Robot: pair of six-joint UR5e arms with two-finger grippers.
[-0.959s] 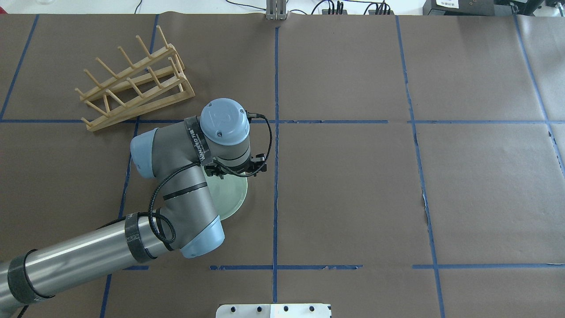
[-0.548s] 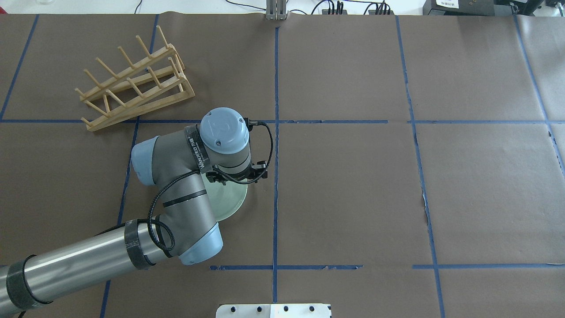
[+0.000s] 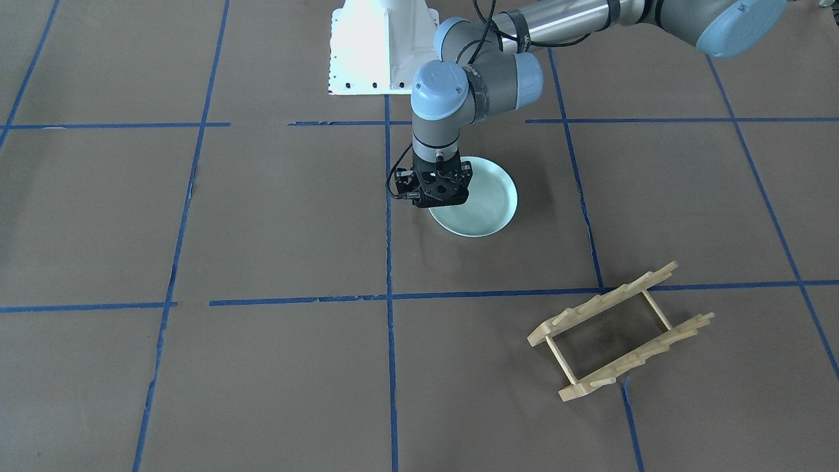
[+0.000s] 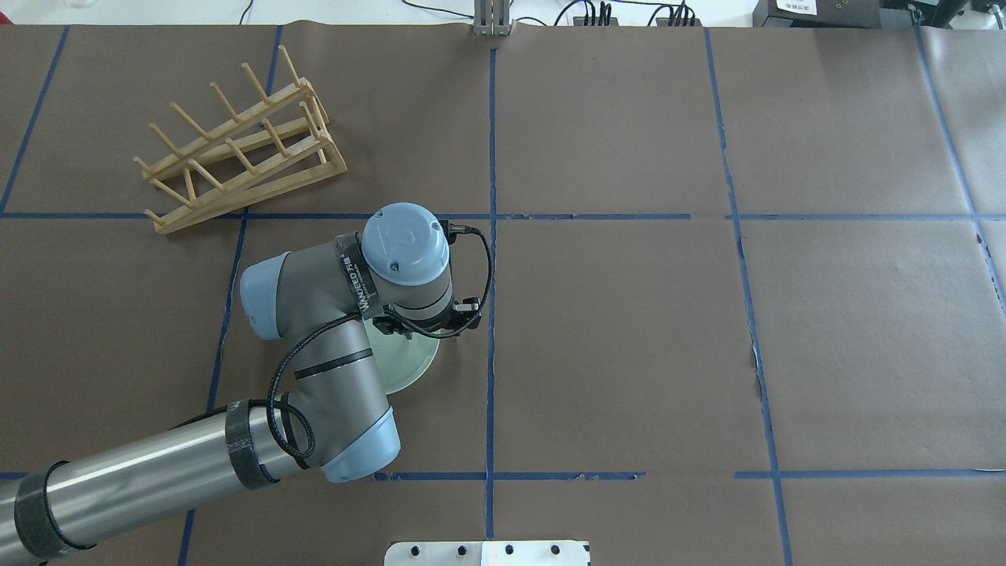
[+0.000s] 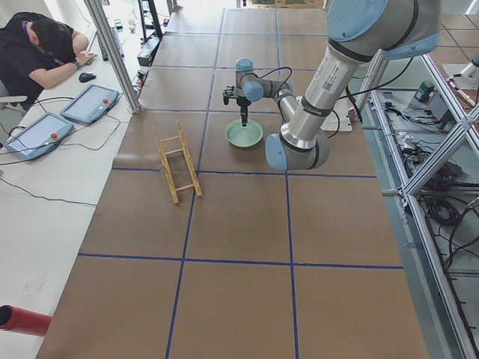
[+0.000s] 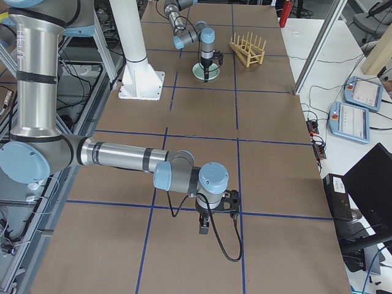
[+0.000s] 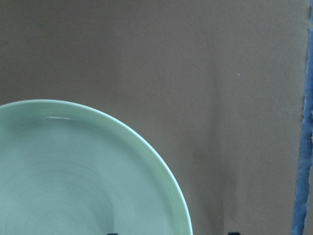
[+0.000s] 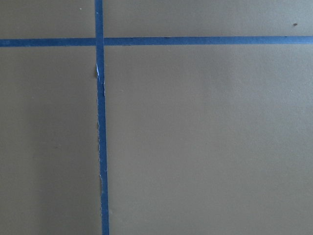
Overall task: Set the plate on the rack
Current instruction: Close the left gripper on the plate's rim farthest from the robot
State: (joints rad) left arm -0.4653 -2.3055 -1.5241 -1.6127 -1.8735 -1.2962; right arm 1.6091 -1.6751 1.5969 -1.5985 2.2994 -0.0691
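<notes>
Exterior front-facing view: a pale mint-green plate (image 3: 485,203) lies flat on the brown-papered table (image 3: 262,216). The left hand (image 3: 439,198) points straight down at the plate's 9 o'clock edge. Its jaws are spread, one inside the rim and one outside, holding nothing. A light-wood rack (image 3: 619,331) stands well apart, between the plate's 4 and 5 o'clock. The right hand (image 6: 205,228) hangs just above the table, far from the plate; it is wide open.
</notes>
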